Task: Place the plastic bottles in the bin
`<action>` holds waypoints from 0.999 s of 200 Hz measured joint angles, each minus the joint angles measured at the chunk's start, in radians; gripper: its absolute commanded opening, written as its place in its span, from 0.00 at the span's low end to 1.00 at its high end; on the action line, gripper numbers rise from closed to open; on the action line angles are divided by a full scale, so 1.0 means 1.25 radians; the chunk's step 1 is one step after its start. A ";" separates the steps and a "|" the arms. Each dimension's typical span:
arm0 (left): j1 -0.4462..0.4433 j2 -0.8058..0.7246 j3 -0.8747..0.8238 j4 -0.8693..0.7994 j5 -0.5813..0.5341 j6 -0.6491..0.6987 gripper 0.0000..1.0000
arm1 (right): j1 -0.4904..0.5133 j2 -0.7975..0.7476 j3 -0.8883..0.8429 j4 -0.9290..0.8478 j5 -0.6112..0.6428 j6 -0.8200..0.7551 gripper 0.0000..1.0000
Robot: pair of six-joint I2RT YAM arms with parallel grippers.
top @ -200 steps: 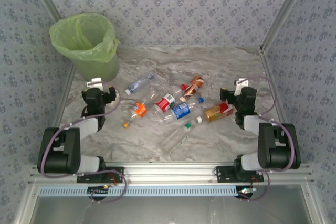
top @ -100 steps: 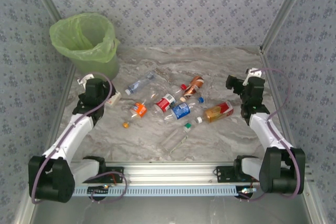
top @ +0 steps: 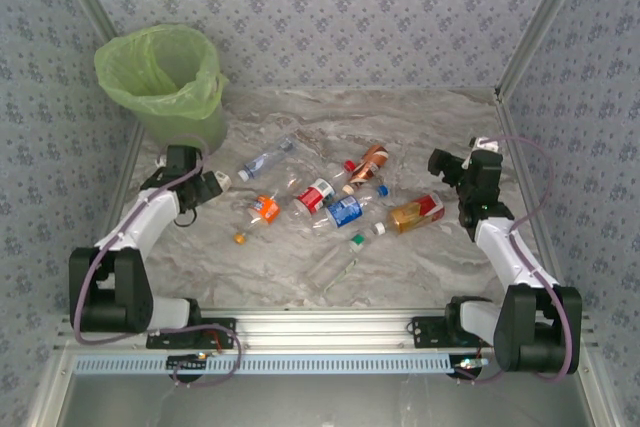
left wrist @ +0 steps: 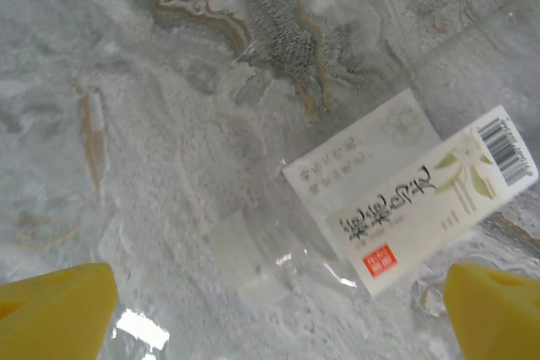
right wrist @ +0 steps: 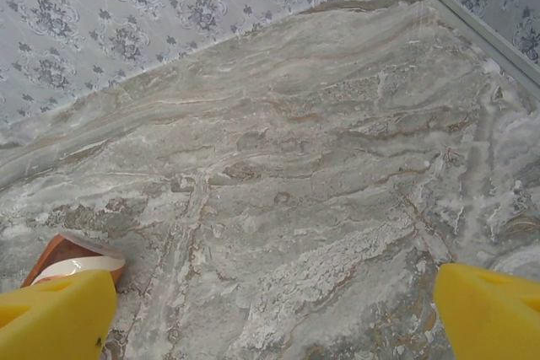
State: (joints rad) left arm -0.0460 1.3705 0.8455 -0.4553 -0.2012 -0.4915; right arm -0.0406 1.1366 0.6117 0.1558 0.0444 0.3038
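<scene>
Plastic bottles [top: 330, 202] lie scattered on the table [top: 430, 267], the bin [top: 165, 82] at its far-left corner, as both arms reach out, left pincer [left wrist: 274, 309] spread over a white-labelled bottle [left wrist: 396, 200] for a likely first pick, right pincer [right wrist: 274, 318] spread and empty.

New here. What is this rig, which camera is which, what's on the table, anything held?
Two robot arms: left arm and right arm, bolted at the near edge of a marble table. The wide picture comes from a fixed camera above and behind them. The other two come from cameras on each wrist, looking past that arm's yellow fingertips. Small plastic bottles lie scattered mid-table; a green-lined bin stands at the far left corner. The left wrist view looks down on a clear bottle with a white label. Both pairs of jaws are open and hold nothing.
</scene>
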 measured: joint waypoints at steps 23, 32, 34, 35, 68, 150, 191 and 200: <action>0.025 0.090 0.053 -0.003 0.048 0.074 0.99 | 0.000 -0.002 0.000 -0.009 0.002 -0.001 0.99; 0.027 0.116 0.071 -0.004 0.067 0.098 0.99 | 0.000 -0.005 0.000 -0.012 0.005 -0.001 0.99; 0.027 0.123 0.075 -0.005 0.072 0.105 0.99 | 0.000 -0.007 0.000 -0.013 0.006 -0.001 0.99; 0.027 0.125 0.077 -0.005 0.074 0.107 0.99 | 0.000 -0.007 0.000 -0.013 0.006 -0.001 0.99; 0.027 0.186 0.132 -0.028 0.128 0.191 0.99 | 0.000 -0.021 0.000 -0.015 0.020 -0.004 0.99; -0.065 0.279 0.166 -0.055 0.126 0.296 0.99 | 0.000 -0.020 0.000 -0.022 0.037 -0.004 0.99; -0.098 0.336 0.201 -0.064 0.085 0.309 0.91 | 0.000 -0.020 0.000 -0.029 0.037 -0.004 0.99; -0.105 0.339 0.207 -0.060 0.077 0.309 0.89 | 0.000 -0.020 0.000 -0.030 0.038 -0.004 0.99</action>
State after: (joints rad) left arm -0.1768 1.7947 1.1046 -0.5308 -0.1047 -0.1047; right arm -0.0406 1.1114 0.6117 0.1184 0.0914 0.2989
